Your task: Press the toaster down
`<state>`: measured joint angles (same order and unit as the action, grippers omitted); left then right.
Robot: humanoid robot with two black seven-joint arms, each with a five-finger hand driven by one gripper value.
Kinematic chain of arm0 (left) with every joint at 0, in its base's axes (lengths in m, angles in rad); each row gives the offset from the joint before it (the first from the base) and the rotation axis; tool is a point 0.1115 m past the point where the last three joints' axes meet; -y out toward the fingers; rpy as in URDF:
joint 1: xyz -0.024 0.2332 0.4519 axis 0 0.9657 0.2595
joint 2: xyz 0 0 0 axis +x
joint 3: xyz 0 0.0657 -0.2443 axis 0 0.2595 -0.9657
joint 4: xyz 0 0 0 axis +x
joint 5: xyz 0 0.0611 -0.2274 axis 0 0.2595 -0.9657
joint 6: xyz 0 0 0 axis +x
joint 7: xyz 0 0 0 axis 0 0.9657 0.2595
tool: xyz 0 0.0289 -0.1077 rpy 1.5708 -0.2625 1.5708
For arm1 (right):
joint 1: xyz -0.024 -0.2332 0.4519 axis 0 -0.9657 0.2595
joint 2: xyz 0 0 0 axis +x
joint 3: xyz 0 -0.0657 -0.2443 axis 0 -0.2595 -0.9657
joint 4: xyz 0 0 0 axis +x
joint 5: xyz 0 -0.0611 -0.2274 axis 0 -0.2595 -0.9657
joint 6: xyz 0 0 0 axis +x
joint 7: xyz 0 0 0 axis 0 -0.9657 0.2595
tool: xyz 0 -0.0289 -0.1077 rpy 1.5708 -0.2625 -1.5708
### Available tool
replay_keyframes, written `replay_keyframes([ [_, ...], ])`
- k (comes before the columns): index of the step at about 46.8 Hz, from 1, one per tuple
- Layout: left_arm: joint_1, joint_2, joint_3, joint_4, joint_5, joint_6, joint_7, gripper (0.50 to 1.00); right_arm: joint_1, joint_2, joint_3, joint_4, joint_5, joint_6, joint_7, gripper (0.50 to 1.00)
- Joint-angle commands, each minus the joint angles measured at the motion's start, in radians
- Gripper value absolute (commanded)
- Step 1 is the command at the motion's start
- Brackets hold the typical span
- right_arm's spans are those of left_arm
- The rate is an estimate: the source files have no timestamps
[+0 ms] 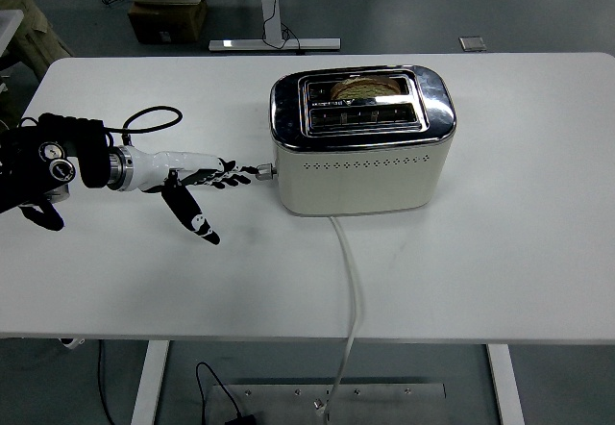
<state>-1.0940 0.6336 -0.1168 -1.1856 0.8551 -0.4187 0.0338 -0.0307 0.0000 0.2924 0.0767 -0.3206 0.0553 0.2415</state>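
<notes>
A cream and chrome toaster (pixel 363 142) stands in the middle of the white table (pixel 519 242). A slice of bread (pixel 366 86) sits low in its far slot. The small lever knob (pixel 265 169) sticks out low on the toaster's left end. My left hand (pixel 207 180) reaches in from the left, fingers stretched out flat toward the knob, their tips touching it or just short of it. The thumb (pixel 193 217) hangs down and toward the camera. The hand holds nothing. My right arm is out of sight.
The toaster's white cord (pixel 350 281) runs from its front over the table's near edge. A black cable (pixel 154 115) loops above my left wrist. A person's leg (pixel 24 12) shows at the top left, with a box (pixel 165 19) on the floor behind the table.
</notes>
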Motion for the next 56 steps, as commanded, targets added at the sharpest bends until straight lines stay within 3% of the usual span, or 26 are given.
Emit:
replay_keyframes([
  [1, 0.008, 0.002, 0.000, 0.000, -0.001, 0.001, -0.002, 1.000, 0.000, 0.000, 0.001, 0.000, 0.000, 0.000, 0.001, 0.998],
  [13, 0.036, 0.026, 0.000, -0.003, -0.001, 0.008, 0.000, 1.000, 0.000, 0.000, -0.001, 0.000, -0.002, 0.000, 0.001, 0.998],
  [25, 0.020, 0.095, -0.004, -0.019, -0.014, 0.006, -0.002, 1.000, 0.002, 0.000, -0.001, 0.000, 0.000, 0.000, -0.001, 0.998],
  [38, -0.050, 0.173, -0.007, -0.040, -0.086, -0.006, -0.003, 1.000, 0.002, 0.000, -0.002, 0.000, -0.002, 0.001, 0.001, 0.998],
  [56, -0.190, 0.158, -0.018, -0.034, -0.287, 0.003, -0.011, 1.000, 0.002, 0.000, -0.002, 0.000, -0.002, 0.000, 0.001, 0.998],
])
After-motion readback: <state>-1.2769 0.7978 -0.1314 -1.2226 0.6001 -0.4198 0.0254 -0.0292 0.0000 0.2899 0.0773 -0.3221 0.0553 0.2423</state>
